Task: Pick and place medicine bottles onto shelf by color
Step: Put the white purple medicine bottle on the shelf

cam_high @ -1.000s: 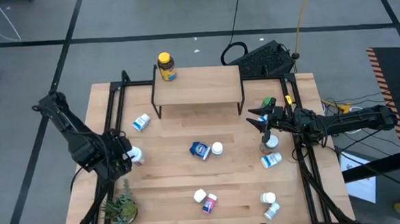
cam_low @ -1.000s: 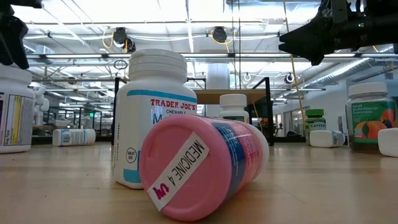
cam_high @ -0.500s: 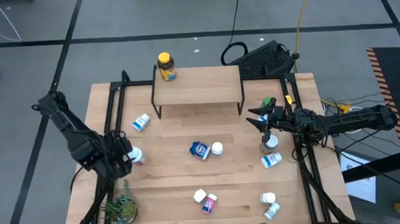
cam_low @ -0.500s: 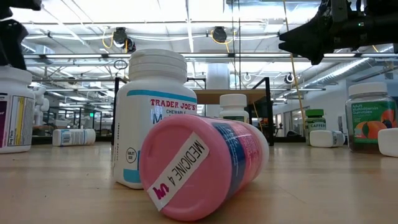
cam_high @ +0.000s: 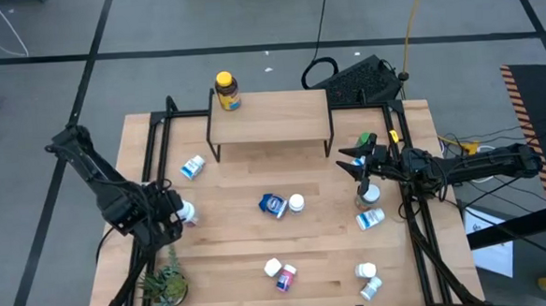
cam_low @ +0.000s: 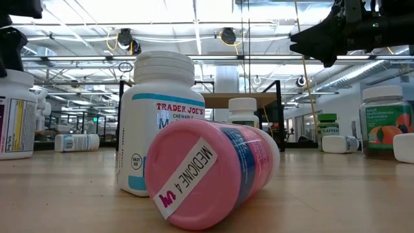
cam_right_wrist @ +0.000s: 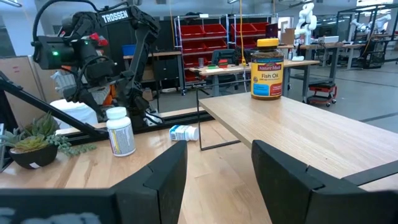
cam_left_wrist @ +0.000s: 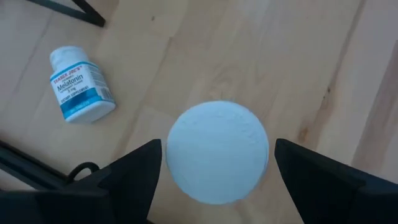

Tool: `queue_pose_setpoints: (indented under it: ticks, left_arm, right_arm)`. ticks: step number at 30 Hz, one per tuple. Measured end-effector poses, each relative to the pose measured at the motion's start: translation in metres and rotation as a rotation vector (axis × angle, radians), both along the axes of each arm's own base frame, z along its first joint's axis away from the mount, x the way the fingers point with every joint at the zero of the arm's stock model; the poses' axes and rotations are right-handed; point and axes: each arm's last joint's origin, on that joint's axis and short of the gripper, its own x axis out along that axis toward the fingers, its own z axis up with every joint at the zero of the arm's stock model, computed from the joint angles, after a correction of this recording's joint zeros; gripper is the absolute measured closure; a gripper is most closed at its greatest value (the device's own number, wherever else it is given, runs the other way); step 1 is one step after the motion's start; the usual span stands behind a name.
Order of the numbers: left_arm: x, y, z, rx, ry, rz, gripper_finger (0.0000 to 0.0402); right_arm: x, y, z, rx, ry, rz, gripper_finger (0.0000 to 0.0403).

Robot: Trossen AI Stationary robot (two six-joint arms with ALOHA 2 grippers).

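The left gripper (cam_left_wrist: 217, 163) hangs directly over an upright white bottle (cam_left_wrist: 217, 151) at the table's 9 o'clock side, fingers spread wide to either side of the cap and touching nothing. This straddling pose suits a straight descent onto the bottle; nothing is grasped yet. Just outward, toward 10 o'clock, a melatonin bottle (cam_left_wrist: 79, 93) lies on its side near the shelf leg, well clear of the gripper's path.

The right gripper (cam_high: 356, 160) waits in the air at the 3 o'clock side, fingers parted and empty, above the bottles standing below it.

The shelf (cam_high: 269, 116) stands at 12 o'clock on thin black legs. One amber bottle (cam_high: 226, 91) occupies its left end; the remaining board is bare, leaving room for further placements.

Table centre holds a blue bottle (cam_high: 273, 205) beside a white one (cam_high: 296, 203). At 6 o'clock a pink bottle (cam_high: 285, 278) lies toppled. A plant (cam_high: 166, 284) sits at 7 o'clock, just beside the left arm; a backward retreat leads away from it. The lane from the white bottle to the shelf's front edge appears open, apart from the melatonin bottle beside it.
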Motion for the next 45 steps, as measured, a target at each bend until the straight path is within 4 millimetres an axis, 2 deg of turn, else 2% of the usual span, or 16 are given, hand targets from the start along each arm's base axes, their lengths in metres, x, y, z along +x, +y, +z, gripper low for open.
queue_pose_setpoints:
  ticks: [7,14,20,25,30,34,36,40,45]
  left_arm:
    - [0.005,0.006,-0.018,0.006,-0.009,0.046,0.0133]
    - [0.009,0.008,-0.014,0.037,-0.027,0.036,0.0157]
    - [0.021,0.016,0.004,0.072,-0.132,0.124,0.0153]
    - [0.038,0.031,0.036,0.121,-0.254,0.226,0.0152]
    - [0.063,0.057,0.088,0.207,-0.332,0.201,0.0152]
    - [0.084,0.087,0.136,0.255,-0.413,0.184,0.0152]
    - [0.094,0.105,0.153,0.276,-0.424,0.193,0.0152]
    - [0.115,0.145,0.168,0.311,-0.376,0.25,0.0151]
    - [0.137,0.193,0.164,0.308,-0.282,0.299,0.0151]
  right_arm:
    - [0.0,0.0,0.0,0.0,-0.001,0.0,0.0227]
    - [0.0,0.0,0.001,-0.005,-0.004,0.001,0.0227]
    - [0.0,0.0,0.003,-0.008,-0.027,0.0,0.0227]
    - [0.0,0.0,0.004,-0.012,-0.043,0.0,0.0227]
    - [0.0,0.0,0.006,-0.033,-0.056,-0.002,0.0227]
    - [0.0,0.0,0.009,-0.053,-0.078,-0.004,0.0227]
    - [0.0,0.0,0.01,-0.058,-0.085,-0.006,0.0227]
    - [0.0,0.0,0.009,-0.061,-0.083,-0.006,0.0227]
    - [0.0,0.0,0.009,-0.062,-0.082,-0.006,0.0227]
